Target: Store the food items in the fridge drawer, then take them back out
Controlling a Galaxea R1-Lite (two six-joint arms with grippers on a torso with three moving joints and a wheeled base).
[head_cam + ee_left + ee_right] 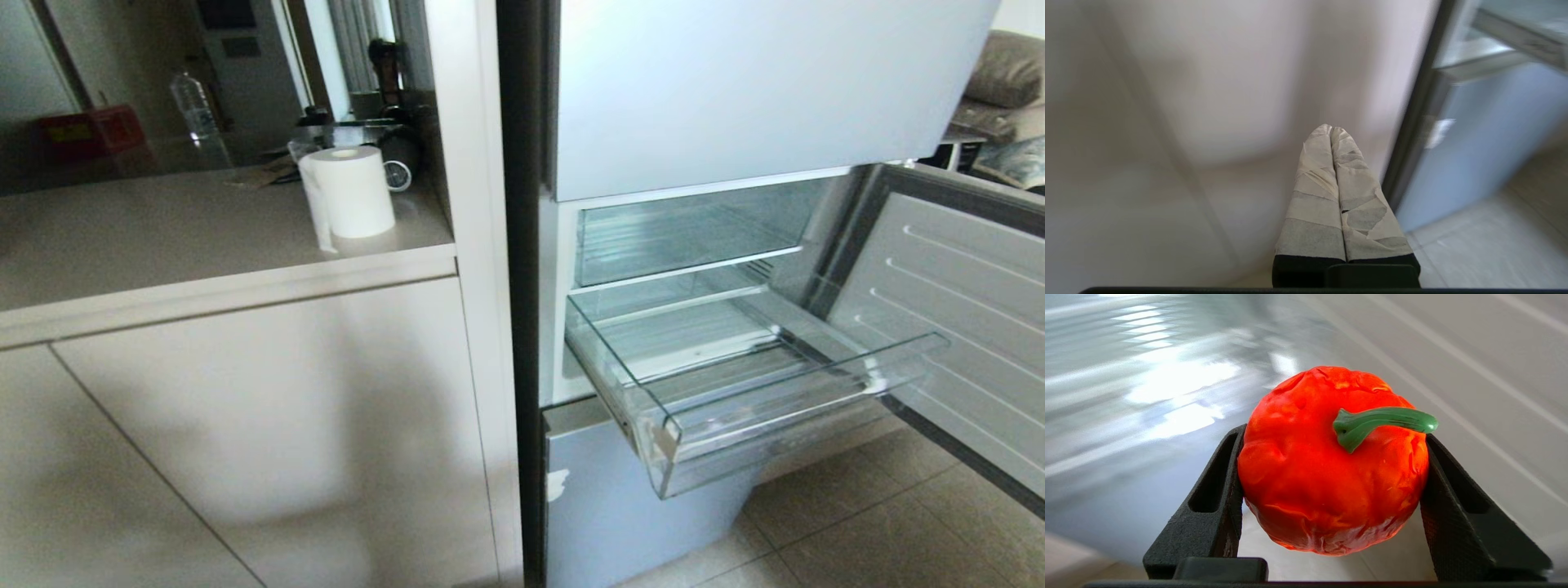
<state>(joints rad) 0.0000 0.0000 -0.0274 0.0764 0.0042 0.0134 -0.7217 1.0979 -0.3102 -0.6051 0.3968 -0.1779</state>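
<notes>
Only the right wrist view shows the right gripper (1331, 469), its black jaws spread wide and clamped on a glossy red food item (1327, 465) with a green stem, apparently beside the ribbed door liner. The head view shows the fridge drawer (735, 425) pulled out, holding nothing visible. The left gripper (1331, 134), jaws pressed together, points at a pale cabinet front (1208, 102).

our left gripper (1332, 130) has two long tapering fingers (1314, 204) wrapped in overlapping strips of pale beige tape, creased and patchy, with a few dark gaps showing through; below the wrap the finger bases are matte black plastic. our right gripper (1333, 465) is bare black, its fingers (1210, 510) rough-textured wedges with a hollow slot moulded into each, joined by a black crossbar
</notes>
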